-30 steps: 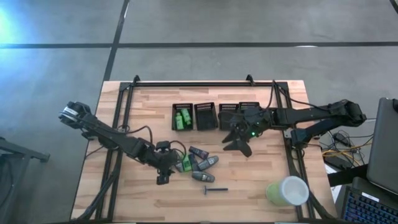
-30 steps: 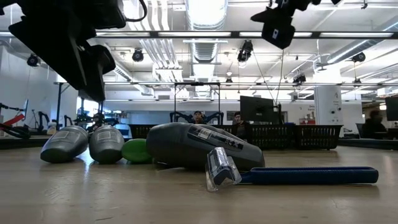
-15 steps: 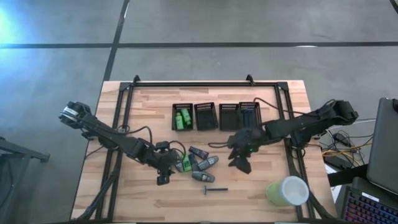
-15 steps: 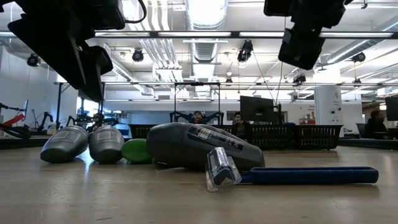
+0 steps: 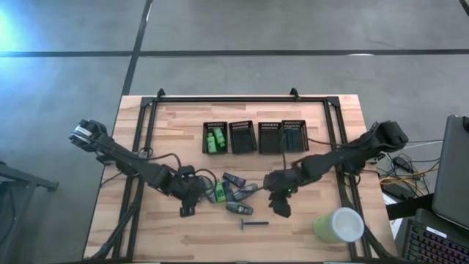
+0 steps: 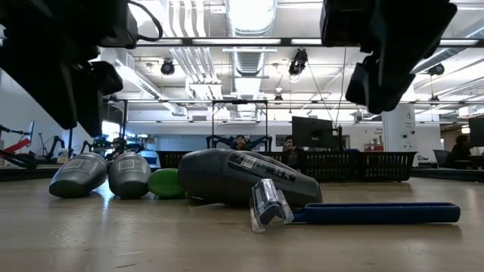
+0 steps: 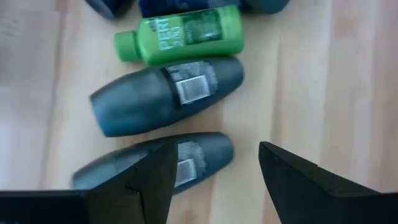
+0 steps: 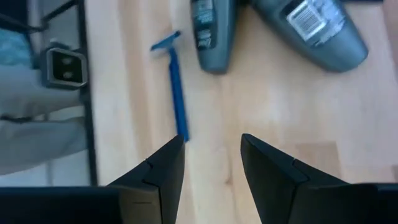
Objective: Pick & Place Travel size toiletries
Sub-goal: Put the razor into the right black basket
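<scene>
The loose toiletries lie in a cluster point(image 5: 234, 194) on the wood: a bright green bottle point(image 7: 180, 34) and several grey tapered tubes point(image 7: 165, 93), all on their sides. A thin blue razor point(image 5: 253, 224) lies alone nearer the table's near edge, its head point(image 6: 268, 204) resting on the wood. My left gripper point(image 5: 186, 202) is open, above the table just left of the cluster, with one grey tube point(image 7: 199, 158) near its fingers. My right gripper point(image 5: 282, 202) is open, above bare wood right of the cluster, with the razor point(image 8: 175, 87) ahead of its fingers.
Four black mesh bins point(image 5: 253, 137) stand in a row behind the cluster; the leftmost holds green packets point(image 5: 214, 139) and the rightmost dark sticks point(image 5: 293, 134). A pale green-white cup point(image 5: 340, 224) stands near the table's near right corner. A black frame point(image 5: 146, 147) borders the work area.
My right gripper has travelled from beside the bins toward the table's near edge, coming down beside the cluster and close to the razor, still open. My left gripper has shifted a little toward the table's left. The toiletries have not moved.
</scene>
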Controlling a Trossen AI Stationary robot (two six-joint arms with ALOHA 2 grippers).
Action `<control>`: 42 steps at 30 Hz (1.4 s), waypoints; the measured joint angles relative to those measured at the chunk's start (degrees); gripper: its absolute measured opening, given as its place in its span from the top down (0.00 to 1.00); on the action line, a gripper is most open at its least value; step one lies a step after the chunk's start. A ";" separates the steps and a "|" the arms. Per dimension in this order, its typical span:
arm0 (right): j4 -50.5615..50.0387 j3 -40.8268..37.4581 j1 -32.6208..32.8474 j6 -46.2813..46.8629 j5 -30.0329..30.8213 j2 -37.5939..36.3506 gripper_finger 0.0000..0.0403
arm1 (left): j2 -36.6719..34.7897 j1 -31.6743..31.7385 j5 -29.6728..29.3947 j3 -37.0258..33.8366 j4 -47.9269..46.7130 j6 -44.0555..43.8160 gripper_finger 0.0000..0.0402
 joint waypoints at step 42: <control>-5.53 25.85 11.88 -4.22 17.65 32.26 0.59 | 0.00 -0.33 -4.97 -0.02 -0.99 18.09 0.43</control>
